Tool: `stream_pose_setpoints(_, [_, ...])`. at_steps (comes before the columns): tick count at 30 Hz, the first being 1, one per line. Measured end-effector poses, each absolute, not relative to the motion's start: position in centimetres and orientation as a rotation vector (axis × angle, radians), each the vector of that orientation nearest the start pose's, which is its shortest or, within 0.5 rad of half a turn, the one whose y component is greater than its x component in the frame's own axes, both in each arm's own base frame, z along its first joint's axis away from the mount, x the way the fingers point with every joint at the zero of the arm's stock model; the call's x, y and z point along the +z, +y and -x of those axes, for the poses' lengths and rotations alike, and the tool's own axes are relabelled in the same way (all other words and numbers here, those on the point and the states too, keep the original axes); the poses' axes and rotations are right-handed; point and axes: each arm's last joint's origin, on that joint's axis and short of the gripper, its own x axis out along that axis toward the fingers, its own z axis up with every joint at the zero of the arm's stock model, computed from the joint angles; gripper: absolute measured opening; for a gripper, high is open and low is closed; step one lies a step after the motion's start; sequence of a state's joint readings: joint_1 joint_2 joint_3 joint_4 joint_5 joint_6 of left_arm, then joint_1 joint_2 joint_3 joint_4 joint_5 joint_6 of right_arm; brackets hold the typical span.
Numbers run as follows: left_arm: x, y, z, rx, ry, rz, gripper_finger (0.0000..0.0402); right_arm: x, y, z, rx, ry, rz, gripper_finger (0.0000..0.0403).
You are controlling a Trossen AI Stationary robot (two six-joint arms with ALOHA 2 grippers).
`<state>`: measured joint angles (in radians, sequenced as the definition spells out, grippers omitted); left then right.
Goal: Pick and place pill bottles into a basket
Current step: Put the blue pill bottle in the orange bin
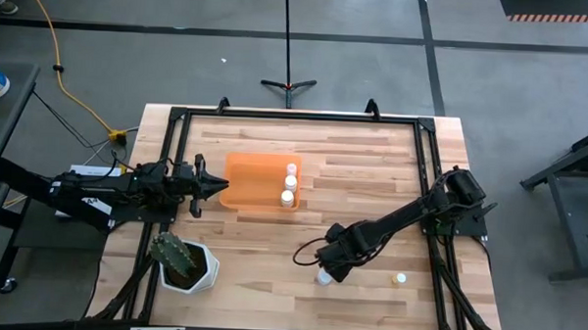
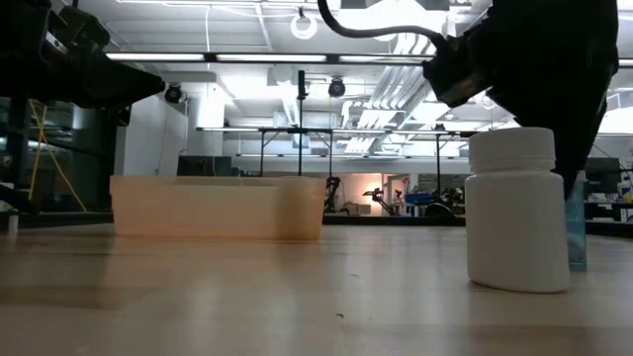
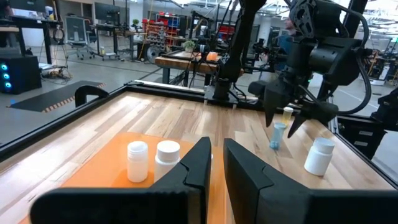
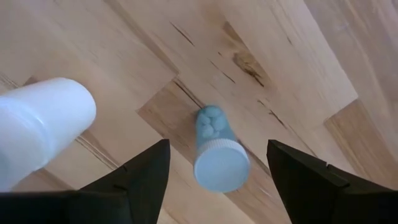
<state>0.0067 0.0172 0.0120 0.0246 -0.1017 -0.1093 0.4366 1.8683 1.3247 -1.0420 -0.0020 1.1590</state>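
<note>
The orange basket (image 1: 254,180) sits at the table's middle left and holds three white pill bottles (image 1: 292,170) (image 1: 287,196), all upright; they also show in the left wrist view (image 3: 138,160) (image 3: 168,154). My right gripper (image 4: 217,147) is open and points down near the front. Its fingers stand on either side of a small blue vial with a white cap (image 4: 219,155) without touching it. A white bottle (image 1: 323,278) (image 2: 514,213) stands upright beside the vial. A yellowish bottle (image 1: 399,279) stands farther right. My left gripper (image 1: 220,185) is shut and empty at the basket's left edge.
A white angular pot with a green cactus (image 1: 183,264) stands at the front left. A black frame (image 1: 296,116) runs around the table's edges. There is bare wood between the basket and the right arm.
</note>
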Motion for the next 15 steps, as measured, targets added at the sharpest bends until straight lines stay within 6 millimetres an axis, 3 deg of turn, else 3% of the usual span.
stream_pose_setpoints(15, [16.85, 0.36, -9.79, 0.107, -0.025, 0.110, 0.0079, 18.40, 14.18, -30.51, -0.575, 1.502, -0.545, 0.0178])
